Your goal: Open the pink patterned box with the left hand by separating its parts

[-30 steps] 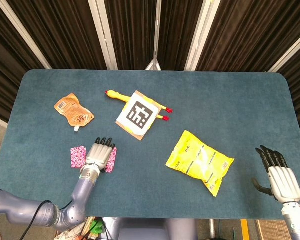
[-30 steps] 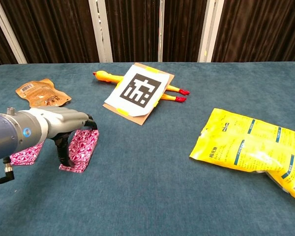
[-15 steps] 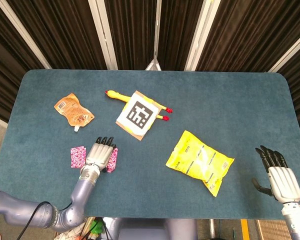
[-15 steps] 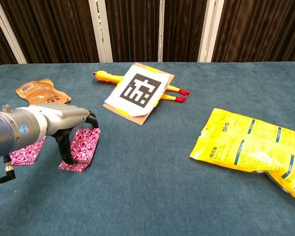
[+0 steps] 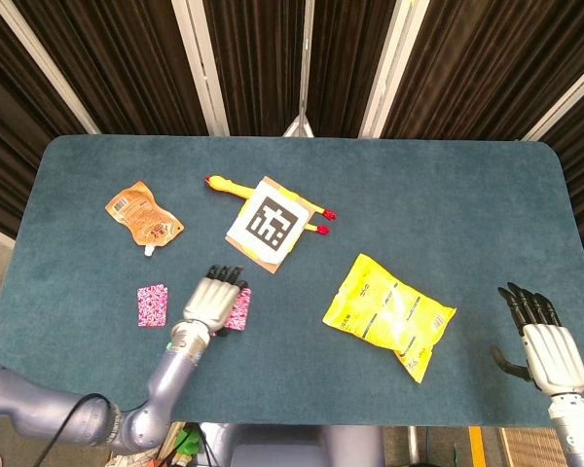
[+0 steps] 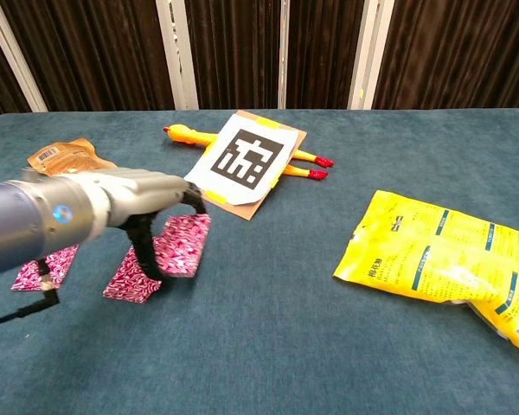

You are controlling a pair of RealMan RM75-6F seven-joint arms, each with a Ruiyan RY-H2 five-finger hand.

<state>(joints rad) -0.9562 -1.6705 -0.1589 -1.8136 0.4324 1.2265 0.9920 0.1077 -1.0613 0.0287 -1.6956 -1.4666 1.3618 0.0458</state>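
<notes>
Pink box part clamped in the left hand, tilted above its mate; the lid lies farther left.

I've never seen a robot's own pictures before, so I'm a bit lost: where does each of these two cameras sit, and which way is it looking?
Head view: high up, looking steeply down on the whole table; shows the left hand with its forearm and the right hand.
Chest view: lower, looking forward across the tabletop toward the dark curtains; only the left arm and hand show.
Shared: left hand holding the pink patterned box, rubber chicken, yellow bag.
</notes>
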